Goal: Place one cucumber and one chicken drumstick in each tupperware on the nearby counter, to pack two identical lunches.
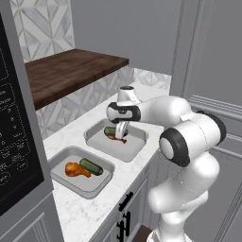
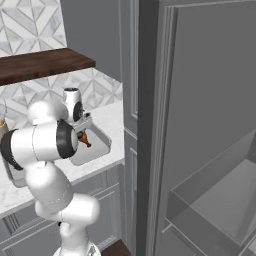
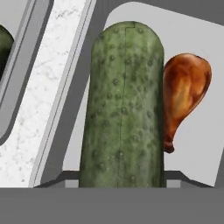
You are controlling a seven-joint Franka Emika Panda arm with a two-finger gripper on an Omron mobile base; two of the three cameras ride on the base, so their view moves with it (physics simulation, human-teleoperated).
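Hand view: a cucumber (image 3: 122, 109) touching a chicken drumstick (image 3: 183, 92) inside the far tupperware (image 1: 134, 149) on the tabletop (image 1: 80, 210). End effector (image 1: 121, 134), lowered into that tupperware, jaw state indiscernible. Near tupperware (image 1: 59, 177) holds its own pair.

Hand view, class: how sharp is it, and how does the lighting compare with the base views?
Hand view: cucumber bumps and drumstick sheen crisp, no blur. Left base view: flat light, soft shadows in the tupperware. Right base view: even, no glare.
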